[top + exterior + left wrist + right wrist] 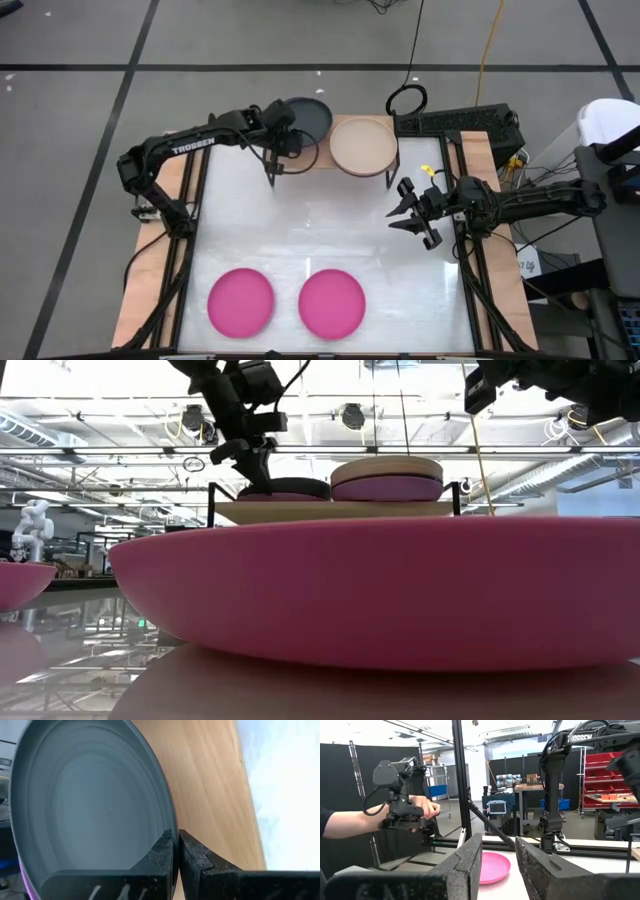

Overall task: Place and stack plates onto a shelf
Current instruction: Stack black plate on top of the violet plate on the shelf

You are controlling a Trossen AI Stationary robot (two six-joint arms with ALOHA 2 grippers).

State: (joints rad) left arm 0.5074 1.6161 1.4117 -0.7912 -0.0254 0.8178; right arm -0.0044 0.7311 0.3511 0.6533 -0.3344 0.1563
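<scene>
A dark grey plate (pixel 310 118) lies on a purple plate (pixel 280 497) on the left half of the wood shelf (pixel 210 785). My left gripper (pixel 283 140) is over that plate's near rim, shut on it. To the right, a beige plate (pixel 363 145) rests on a salmon pink plate (pixel 388 488). Two hot pink plates (pixel 241 300) (pixel 332 302) lie flat near the table's near edge. My right gripper (pixel 405 208) hangs open in the air right of the table's middle, touching nothing. My left gripper pinches the dark grey plate's near rim (pixel 171 827) between its two fingers (pixel 162 851), one inside the rim and one outside. The fingers come slanting down from the near left. The plate lies about level on the purple plate (pixel 22 880).
The shelf stands on thin black legs (pixel 272 172) at the table's far edge. Cables and a black box (pixel 470 122) sit beyond the far right corner. In the right wrist view, a person's hand (pixel 422 807) holds a device beyond the table. The white tabletop (pixel 330 230) is bare between shelf and pink plates.
</scene>
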